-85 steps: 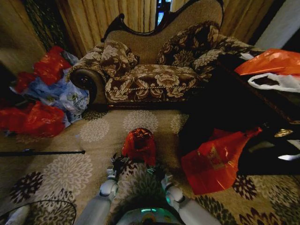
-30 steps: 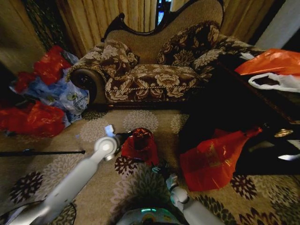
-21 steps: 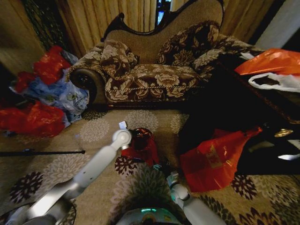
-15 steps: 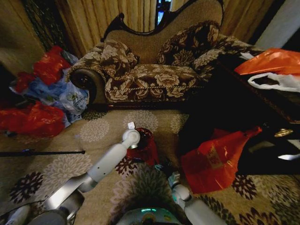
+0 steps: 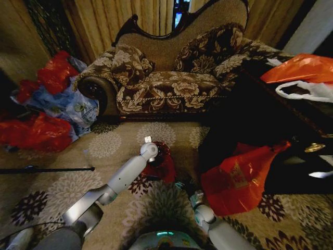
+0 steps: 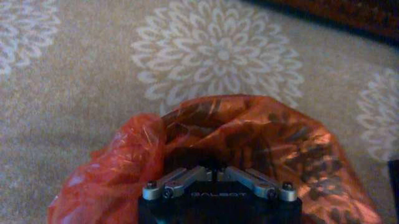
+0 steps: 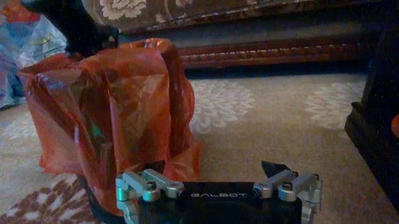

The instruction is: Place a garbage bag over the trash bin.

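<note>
Since a few seconds ago the left gripper (image 5: 154, 151) has swung in from low in front of the robot and now reaches into the mouth of the garbage bag (image 5: 162, 165), draped over the trash bin (image 7: 103, 210) on the carpet (image 5: 104, 146) before the sofa (image 5: 171, 78), apparently pressing it inside, its fingers hidden, while the right gripper (image 7: 215, 179), spread, waits just beside.
</note>
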Available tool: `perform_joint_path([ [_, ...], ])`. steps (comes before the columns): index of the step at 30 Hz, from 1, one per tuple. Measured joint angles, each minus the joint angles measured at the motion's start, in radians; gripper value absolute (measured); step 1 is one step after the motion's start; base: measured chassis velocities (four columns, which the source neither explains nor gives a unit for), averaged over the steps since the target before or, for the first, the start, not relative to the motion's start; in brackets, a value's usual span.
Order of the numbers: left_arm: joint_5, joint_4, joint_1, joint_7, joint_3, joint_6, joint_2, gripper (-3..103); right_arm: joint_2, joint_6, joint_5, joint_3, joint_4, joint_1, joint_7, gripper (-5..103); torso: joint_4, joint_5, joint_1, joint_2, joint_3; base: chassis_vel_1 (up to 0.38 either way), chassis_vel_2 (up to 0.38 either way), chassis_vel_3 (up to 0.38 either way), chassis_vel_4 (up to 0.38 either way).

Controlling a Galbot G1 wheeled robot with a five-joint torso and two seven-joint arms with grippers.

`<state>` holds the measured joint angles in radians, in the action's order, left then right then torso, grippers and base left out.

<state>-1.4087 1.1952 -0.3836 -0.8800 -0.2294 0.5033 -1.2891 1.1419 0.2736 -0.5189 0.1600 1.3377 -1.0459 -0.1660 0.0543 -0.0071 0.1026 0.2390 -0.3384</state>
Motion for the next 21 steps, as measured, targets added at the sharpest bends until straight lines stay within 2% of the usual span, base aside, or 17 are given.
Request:
perform_joint_path([
  [5,0.028,-0.081,0.007,0.036,-0.021,-0.005,-0.035,0,-0.002,-0.003,-0.003,0.001,0.008,0.001,-0.006,100,0.0001,0.0,0.0,0.0,0.0,0.0,0.0,0.0,0.0],
  [12,0.061,-0.156,0.017,0.057,-0.051,-0.014,-0.074,0,-0.003,-0.005,-0.004,0.0,0.011,0.0,-0.007,100,0.0002,0.0,0.0,0.0,0.0,0.0,0.0,0.0,0.0],
  [21,0.089,-0.315,0.063,0.08,-0.055,-0.009,-0.142,0,-0.006,-0.005,-0.004,-0.005,0.024,-0.012,-0.012,100,0.0,0.0001,0.0,0.0,0.0,0.0,0.0,0.0,0.0],
])
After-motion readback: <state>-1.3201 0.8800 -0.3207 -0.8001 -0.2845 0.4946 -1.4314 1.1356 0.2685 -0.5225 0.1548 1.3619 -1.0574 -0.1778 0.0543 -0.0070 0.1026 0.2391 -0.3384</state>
